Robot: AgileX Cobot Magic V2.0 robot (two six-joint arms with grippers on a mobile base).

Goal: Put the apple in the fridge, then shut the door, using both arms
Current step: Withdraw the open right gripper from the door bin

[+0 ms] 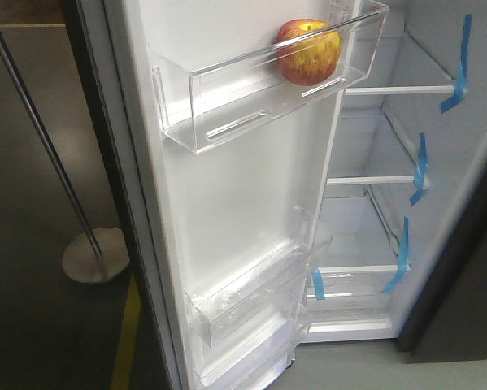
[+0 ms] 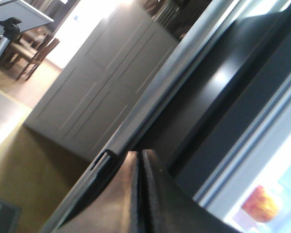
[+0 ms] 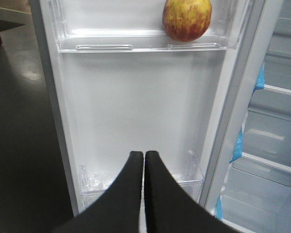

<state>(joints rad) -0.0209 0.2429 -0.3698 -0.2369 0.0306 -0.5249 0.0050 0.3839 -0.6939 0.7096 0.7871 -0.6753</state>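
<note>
The apple (image 1: 308, 52), red with yellow streaks, rests in the upper clear bin (image 1: 227, 97) on the inside of the open door (image 1: 251, 211). The right wrist view shows the apple (image 3: 186, 18) high above my right gripper (image 3: 144, 154), which is shut, empty and apart from the door's white liner (image 3: 135, 107). My left gripper (image 2: 139, 154) is shut with nothing held, its tips close to the door's dark outer edge (image 2: 150, 116); the apple (image 2: 260, 204) shows blurred at lower right. The fridge (image 1: 406, 203) stands open with white shelves and blue tape.
A metal pole on a round base (image 1: 93, 256) stands on the dark floor left of the door. Lower clear door bins (image 1: 259, 284) sit under the apple's bin. A grey panelled cabinet (image 2: 96, 82) stands behind the door. A yellow floor line (image 1: 128, 333) runs below.
</note>
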